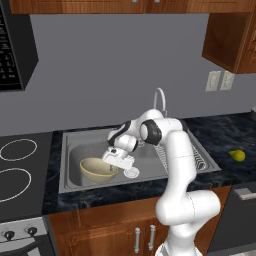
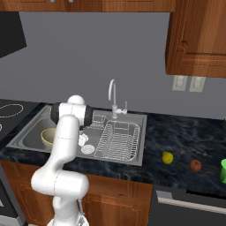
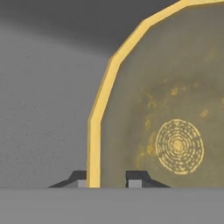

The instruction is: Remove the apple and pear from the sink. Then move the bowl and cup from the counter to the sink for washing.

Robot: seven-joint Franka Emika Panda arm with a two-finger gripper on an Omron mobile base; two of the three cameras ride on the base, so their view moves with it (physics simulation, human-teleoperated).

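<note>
pale yellow-tan bowl [image 1: 98, 169] low in the grey sink [image 1: 75, 150], left of centre in the left base view; claw [image 3: 107, 178] clamped on its rim. pear [image 2: 167, 157], apple [image 2: 195, 165], green cup [image 2: 223, 171] on the dark surface [image 2: 185, 141], lower right.

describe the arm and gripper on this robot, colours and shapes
The arm is glossy white, made of thick rounded tubular segments with black bands at the joints. The hand at its end is a white boxy block, and the gripper has two small dark grey finger tips with squared ends. No cables show.
</note>
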